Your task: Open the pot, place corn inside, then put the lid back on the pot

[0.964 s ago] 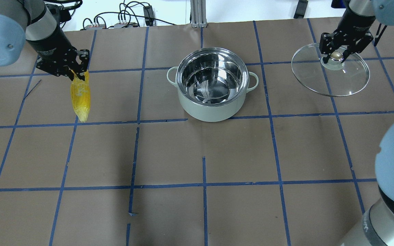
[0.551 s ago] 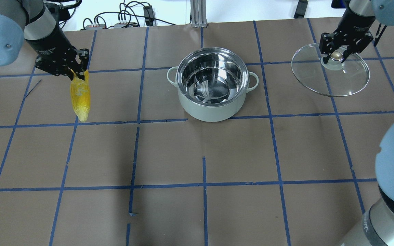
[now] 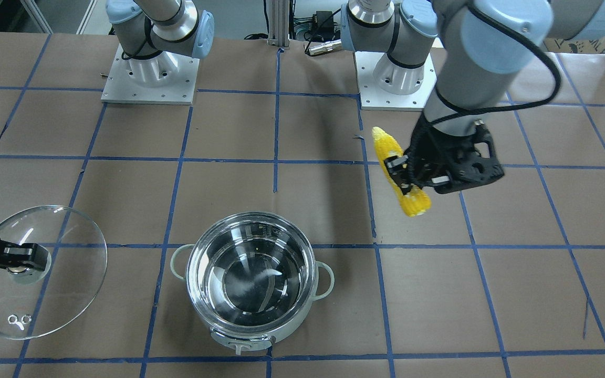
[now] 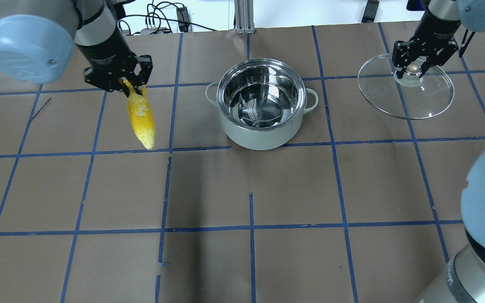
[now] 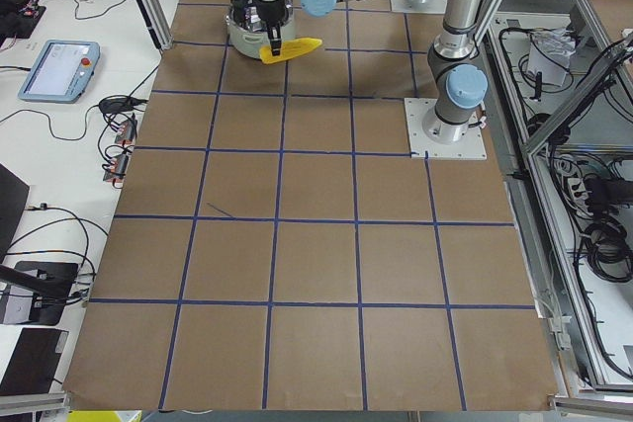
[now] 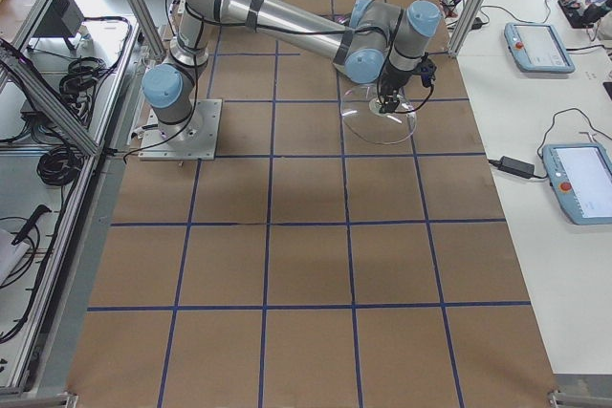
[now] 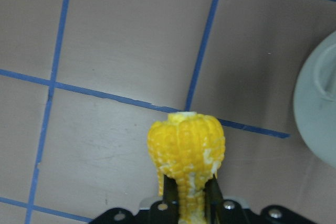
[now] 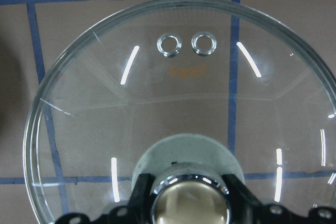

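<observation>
The open pot (image 4: 262, 105) stands at the table's middle, mint-green outside, shiny steel inside; it also shows in the front view (image 3: 252, 278). My left gripper (image 4: 129, 86) is shut on the thick end of the yellow corn (image 4: 141, 120), held above the table to the left of the pot, tapered end hanging toward the camera. The corn shows in the front view (image 3: 399, 170) and the left wrist view (image 7: 186, 156). My right gripper (image 4: 414, 69) is shut on the knob of the clear glass lid (image 4: 411, 94), held far right of the pot; the lid fills the right wrist view (image 8: 184, 108).
The table is brown paper with a blue tape grid (image 4: 251, 229). Cables and boxes (image 4: 154, 23) lie beyond the far edge. The arm bases (image 3: 150, 73) stand at the robot's side. The pot's edge shows at the right of the left wrist view (image 7: 317, 103).
My left gripper has carried the corn to the right, toward the pot, by about half a grid square's width. The right gripper and lid have stayed put.
</observation>
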### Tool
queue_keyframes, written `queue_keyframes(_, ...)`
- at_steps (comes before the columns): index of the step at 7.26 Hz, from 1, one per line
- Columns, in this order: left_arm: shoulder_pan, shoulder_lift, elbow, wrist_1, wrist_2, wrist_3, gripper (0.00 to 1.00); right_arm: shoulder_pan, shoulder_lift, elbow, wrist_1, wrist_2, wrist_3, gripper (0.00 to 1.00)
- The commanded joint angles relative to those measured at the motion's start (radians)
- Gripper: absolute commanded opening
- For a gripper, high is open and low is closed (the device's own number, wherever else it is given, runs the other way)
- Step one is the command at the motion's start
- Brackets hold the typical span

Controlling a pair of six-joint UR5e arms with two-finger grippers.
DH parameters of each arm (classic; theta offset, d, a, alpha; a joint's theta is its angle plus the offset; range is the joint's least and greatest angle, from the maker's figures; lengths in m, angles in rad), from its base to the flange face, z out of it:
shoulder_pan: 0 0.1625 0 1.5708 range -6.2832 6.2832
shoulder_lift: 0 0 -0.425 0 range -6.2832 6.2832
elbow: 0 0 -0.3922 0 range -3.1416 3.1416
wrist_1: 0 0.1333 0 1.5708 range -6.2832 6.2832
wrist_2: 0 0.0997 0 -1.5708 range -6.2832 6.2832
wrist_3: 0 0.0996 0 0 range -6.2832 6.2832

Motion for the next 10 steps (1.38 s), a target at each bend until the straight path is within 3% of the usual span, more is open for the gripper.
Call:
queue_keyframes(1,-0.195,-0.136,0.149,0.055,0.013,-0.124,0.06,0.0,-0.002,-0.002,0.0,0.0,0.004,0.07)
queue_keyframes(3,-0.245,-0.375,0.362,0.106,0.011,-0.157,0.06,0.0,-0.002,0.0,0.0,0.001,0.003,0.07)
queue_keyframes(5,-0.289,-0.522,0.519,0.103,0.011,-0.135,0.06,0.002,-0.002,-0.006,0.0,0.003,0.006,0.07)
queue_keyframes(7,-0.297,-0.55,0.517,0.106,0.011,-0.088,0.06,0.002,-0.002,-0.003,0.0,0.003,0.006,0.07)
queue_keyframes(8,-0.299,-0.555,0.514,0.106,0.011,-0.097,0.15,0.002,-0.002,-0.003,0.0,0.003,0.006,0.07)
queue_keyframes(9,-0.302,-0.553,0.511,0.105,0.013,-0.098,0.74,0.002,-0.002,-0.002,0.0,0.003,0.004,0.07)
queue_keyframes(10,-0.302,-0.552,0.502,0.103,0.011,-0.101,1.0,0.002,-0.003,-0.006,0.0,0.003,0.006,0.07)
